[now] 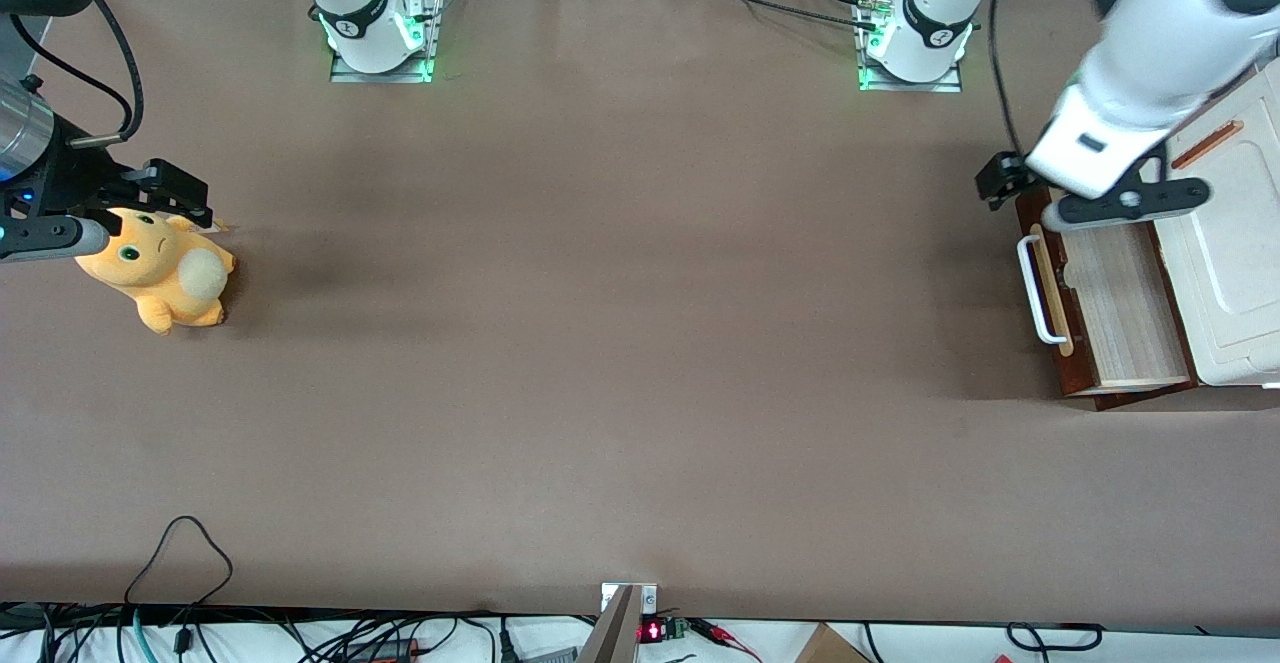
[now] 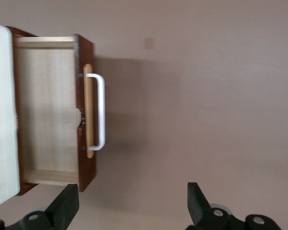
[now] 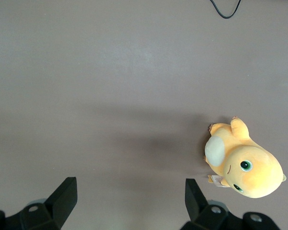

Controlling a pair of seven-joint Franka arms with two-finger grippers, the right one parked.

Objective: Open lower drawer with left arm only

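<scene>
Drawer (image 1: 1125, 308) stands pulled out from the white cabinet (image 1: 1235, 263) at the working arm's end of the table (image 1: 620, 343), its light wood inside showing and its white handle (image 1: 1036, 291) facing the parked arm's end. Gripper (image 2: 130, 206) of the left arm (image 1: 1150, 63) hovers above the table just beside the drawer front, fingers (image 2: 62, 207) spread wide and holding nothing. Orange plush toy (image 1: 160, 273) lies at the parked arm's end.

The dark reddish-brown wooden lower drawer (image 1: 1100, 293) (image 2: 48, 112) stands pulled out of the white cabinet, exposing its light wood interior. Its white bar handle (image 1: 1035, 288) (image 2: 100, 112), mounted on a pale tan strip, faces 9 o'clock in the front view.

The glossy white left arm (image 1: 1150, 63) hangs above the cabinet. Its small black gripper (image 1: 1003, 180) (image 2: 129, 208) sits at 12 o'clock from the handle, clear of it, fingers spread apart.
</scene>
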